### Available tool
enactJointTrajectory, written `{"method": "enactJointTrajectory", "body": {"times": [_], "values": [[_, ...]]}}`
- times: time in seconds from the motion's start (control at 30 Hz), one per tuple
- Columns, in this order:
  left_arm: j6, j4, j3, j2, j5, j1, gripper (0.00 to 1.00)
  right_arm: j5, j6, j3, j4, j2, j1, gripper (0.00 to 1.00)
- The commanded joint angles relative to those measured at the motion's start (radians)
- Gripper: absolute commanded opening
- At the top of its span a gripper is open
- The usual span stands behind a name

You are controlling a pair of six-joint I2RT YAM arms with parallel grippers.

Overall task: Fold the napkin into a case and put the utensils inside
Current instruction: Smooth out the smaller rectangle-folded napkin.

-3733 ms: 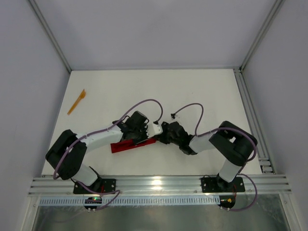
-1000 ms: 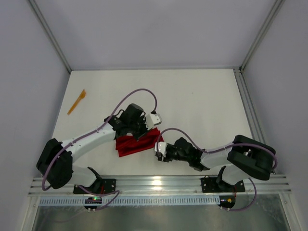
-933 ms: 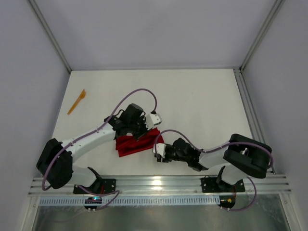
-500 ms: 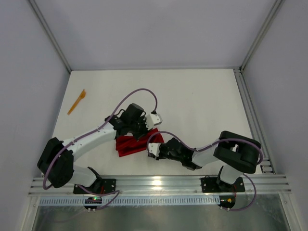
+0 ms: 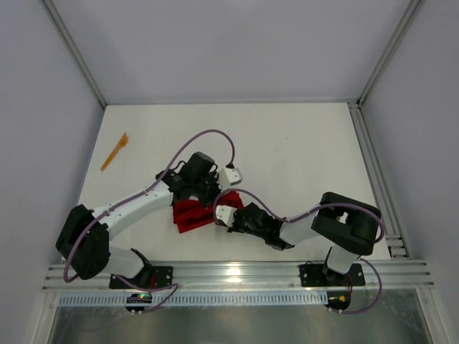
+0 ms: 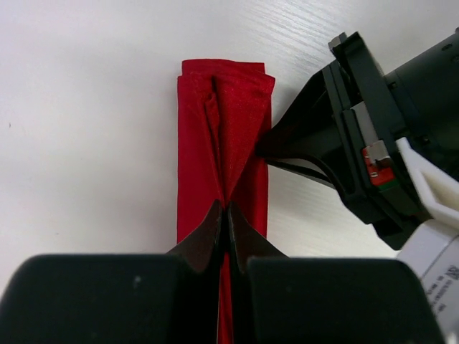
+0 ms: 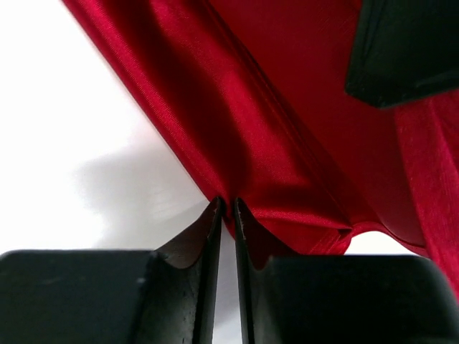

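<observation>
The red napkin [image 5: 191, 213] lies folded into a narrow strip on the table, left of centre. In the left wrist view the napkin [image 6: 224, 136] runs away from my left gripper [image 6: 227, 209], which is shut on a raised ridge along its middle. In the top view the left gripper [image 5: 209, 198] is over the strip's middle. My right gripper [image 5: 228, 214] is at the napkin's right edge. In the right wrist view the right gripper [image 7: 226, 206] has its jaws pinched on the lower edge of the red cloth [image 7: 272, 129]. One orange utensil [image 5: 114, 151] lies far left; any others are out of view.
The right arm's wrist [image 6: 358, 150] sits close beside the napkin in the left wrist view. A left finger [image 7: 405, 46] hangs over the cloth in the right wrist view. Purple cables [image 5: 208, 140] loop above both wrists. Metal rails [image 5: 373, 172] border the white table.
My right gripper has turned and closed at the napkin's right edge. The napkin has shifted slightly right. My left gripper has stayed shut on the napkin.
</observation>
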State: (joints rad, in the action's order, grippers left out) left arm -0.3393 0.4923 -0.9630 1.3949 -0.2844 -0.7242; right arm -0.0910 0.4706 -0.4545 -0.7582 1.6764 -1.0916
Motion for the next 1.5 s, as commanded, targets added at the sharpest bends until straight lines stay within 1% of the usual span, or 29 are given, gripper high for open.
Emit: {"method": "enactJointTrajectory", "body": {"times": [0.0,0.23,0.3,0.4,0.5,0.53,0.63,0.67,0.87,1.03,1.17,1.2,1.27,1.3,1.33,1.37,1.4,1.43,1.47], "values": [[0.017,0.005,-0.037,0.007,-0.054,0.005,0.0,-0.03,-0.087,-0.053,0.007,0.035,-0.007,0.15],[0.045,-0.014,0.015,0.047,-0.128,0.003,0.0,-0.055,-0.211,-0.101,-0.032,0.071,-0.007,0.12],[0.043,-0.02,0.021,0.055,-0.133,0.003,0.0,-0.075,-0.246,-0.105,-0.049,0.081,-0.007,0.12],[0.046,-0.014,0.021,0.058,-0.121,0.005,0.0,-0.062,-0.268,-0.093,-0.079,0.082,-0.007,0.13],[0.039,-0.015,0.04,0.055,-0.101,0.008,0.0,-0.062,-0.293,-0.041,-0.147,0.046,-0.007,0.24],[0.039,-0.017,0.049,0.053,-0.095,0.009,0.0,-0.059,-0.296,-0.018,-0.164,0.017,-0.007,0.31],[0.045,-0.021,0.058,0.055,-0.09,0.012,0.0,-0.047,-0.322,0.003,-0.156,-0.05,-0.007,0.39],[0.048,-0.023,0.056,0.055,-0.085,0.014,0.0,-0.044,-0.345,0.005,-0.152,-0.066,-0.007,0.44],[0.046,-0.023,0.049,0.049,-0.068,0.025,0.0,-0.016,-0.406,0.048,-0.116,-0.182,-0.007,0.5],[0.043,-0.027,0.059,0.05,-0.076,0.025,0.0,0.025,-0.469,0.083,-0.033,-0.257,-0.007,0.51],[0.037,-0.041,0.082,0.053,-0.091,0.025,0.0,0.039,-0.581,0.157,-0.012,-0.363,-0.001,0.51],[0.034,-0.043,0.093,0.052,-0.091,0.025,0.0,0.039,-0.605,0.18,0.018,-0.415,0.004,0.53],[0.026,-0.05,0.099,0.053,-0.09,0.023,0.0,0.024,-0.694,0.197,0.06,-0.466,0.015,0.57],[0.017,-0.052,0.102,0.056,-0.084,0.025,0.0,0.027,-0.729,0.209,0.092,-0.507,0.039,0.6],[0.011,-0.055,0.104,0.058,-0.073,0.023,0.0,0.037,-0.809,0.214,0.105,-0.521,0.061,0.61],[0.005,-0.063,0.109,0.059,-0.065,0.025,0.0,0.093,-0.852,0.218,0.112,-0.533,0.093,0.61],[0.0,-0.07,0.112,0.062,-0.061,0.023,0.0,0.141,-0.897,0.226,0.109,-0.546,0.164,0.61],[-0.012,-0.075,0.115,0.064,-0.061,0.025,0.0,0.175,-0.944,0.227,0.099,-0.547,0.205,0.61],[-0.013,-0.081,0.118,0.065,-0.062,0.025,0.0,0.235,-1.03,0.22,0.079,-0.543,0.241,0.61]]}}
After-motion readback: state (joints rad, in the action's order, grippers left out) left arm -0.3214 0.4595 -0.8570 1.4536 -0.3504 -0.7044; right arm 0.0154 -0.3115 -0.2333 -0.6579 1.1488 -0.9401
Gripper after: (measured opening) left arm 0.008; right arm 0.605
